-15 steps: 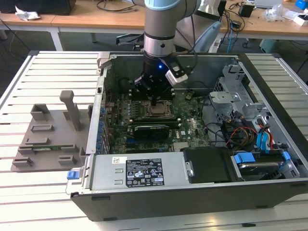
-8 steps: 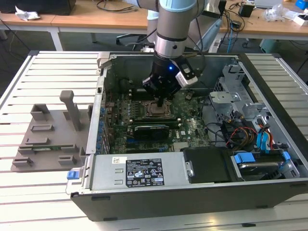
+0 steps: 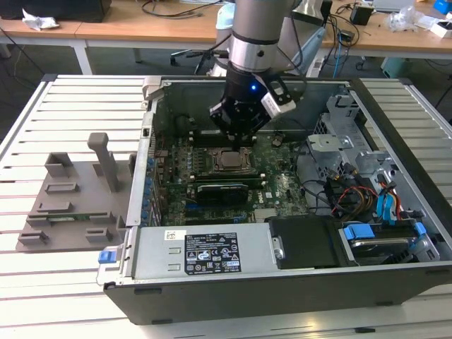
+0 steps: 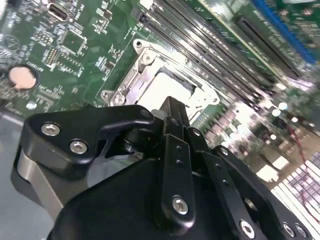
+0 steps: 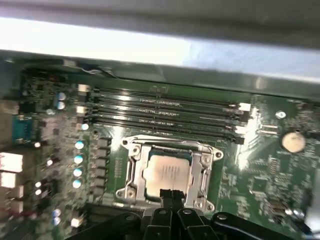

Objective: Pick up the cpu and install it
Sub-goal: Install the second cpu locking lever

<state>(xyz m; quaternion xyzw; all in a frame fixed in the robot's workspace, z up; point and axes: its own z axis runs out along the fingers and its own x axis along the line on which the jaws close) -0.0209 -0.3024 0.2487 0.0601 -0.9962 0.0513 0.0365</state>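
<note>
So the cpu (image 5: 167, 171) is seen lying flat inside the metal socket frame (image 5: 137, 165) on the motherboard (image 5: 260, 170), straight below the gripper (image 5: 172, 194). The fingers are pressed together with nothing held, tips above the chip.

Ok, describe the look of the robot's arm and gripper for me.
The arm is a silver-grey metal cylinder with a dark band. Below it, a small blue light glows on the black gripper, beside a white block. In both wrist views the gripper's black linkage fingers carry silver screw heads.

no print legible, labels too blurred
</note>
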